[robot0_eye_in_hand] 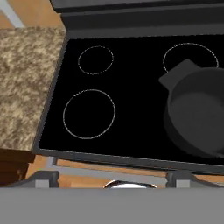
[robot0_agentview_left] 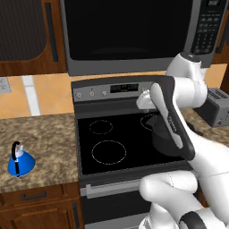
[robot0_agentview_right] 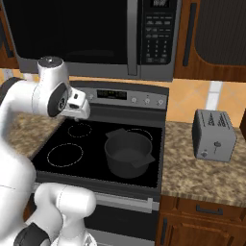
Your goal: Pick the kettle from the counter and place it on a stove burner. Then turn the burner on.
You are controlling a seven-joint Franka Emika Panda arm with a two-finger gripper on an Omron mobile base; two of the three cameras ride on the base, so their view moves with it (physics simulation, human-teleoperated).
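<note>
Left base view showed the kettle (robot0_agentview_left: 19, 162) upright on the counter (robot0_agentview_left: 44, 138), well left of the cooktop and close to the slab's front edge. No writing on it could be read; the range's panel display and the microwave (robot0_agentview_right: 96, 33) keypad were too blurred to make out. Well apart from the kettle, the gripper (robot0_agentview_left: 145, 99) hung high above the front edge of the cooktop, beside the dark pot (robot0_agentview_right: 128, 153), its fingers spread wide and holding nothing. Between them lay the stove burner (robot0_agentview_left: 108, 152), the large dashed ring, bare. A toaster (robot0_agentview_right: 214, 134) stood on the right-hand counter.
</note>
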